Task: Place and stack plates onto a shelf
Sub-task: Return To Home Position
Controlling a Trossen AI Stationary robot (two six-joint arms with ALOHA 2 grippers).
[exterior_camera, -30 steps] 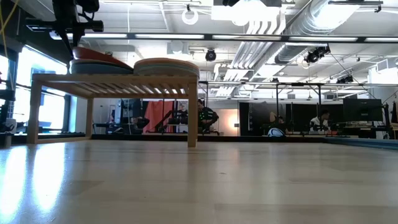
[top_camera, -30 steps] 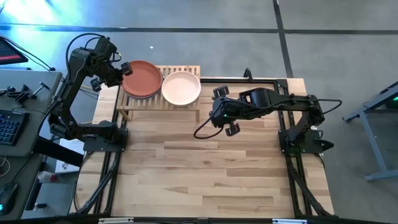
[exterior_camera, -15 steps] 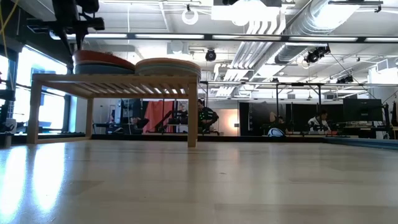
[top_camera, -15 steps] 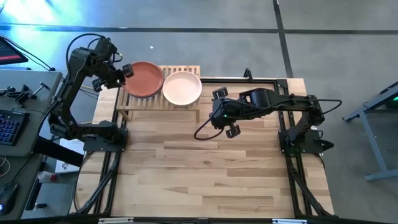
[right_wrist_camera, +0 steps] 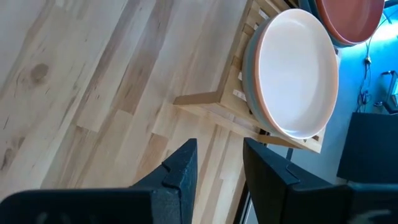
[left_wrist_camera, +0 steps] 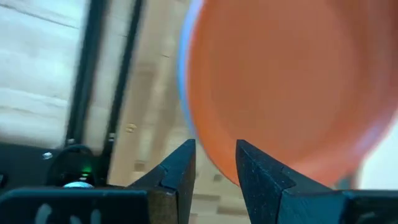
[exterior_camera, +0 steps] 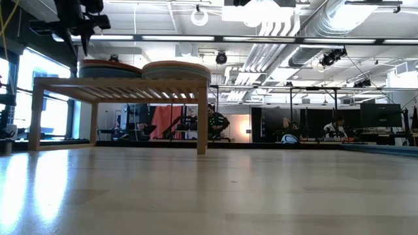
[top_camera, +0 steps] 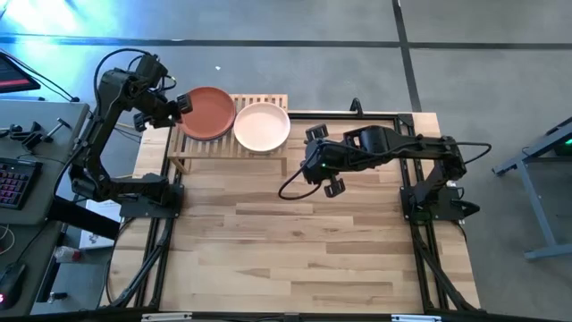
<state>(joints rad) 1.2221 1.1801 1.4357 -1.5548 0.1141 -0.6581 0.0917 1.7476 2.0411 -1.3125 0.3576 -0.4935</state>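
Left gripper: the left gripper [left_wrist_camera: 214, 148] hung high at the shelf's left end, right off the rim of the terracotta plate [top_camera: 207, 113]. Its fingers were a narrow gap apart with nothing between them.
Right gripper: the right gripper [right_wrist_camera: 219, 146] hovered over bare tabletop [top_camera: 295, 241] near the shelf's front right corner. Its fingers were likewise parted and empty.
Plates: two stacks sat on the shelf [exterior_camera: 121, 85]. Terracotta topped the left stack [exterior_camera: 110, 67] and a pale pink plate [top_camera: 261, 126] topped the right stack [exterior_camera: 176, 69]. The two top rims were touching or very nearly so; I could not tell which.
Stage: stacking looked done, with no plate on the table in view. By my reading only the pull-away was left.
Main risk: the left fingers were so near the terracotta rim that a low or sideways exit could clip it. The cause would be withdrawing before lifting clear.
Knock-on: a shoved top plate would likely slide on the one beneath, bump the pale pink neighbour, or go over the shelf's edge.
Overhang: from above, the left stack seemed to reach past the shelf's far edge, which would leave little margin there. The low view did not settle it.
Right-side risk: smaller. A swing toward the shelf could catch its leg [right_wrist_camera: 214, 102] and jolt both stacks.
Safest exit: up first, then back.
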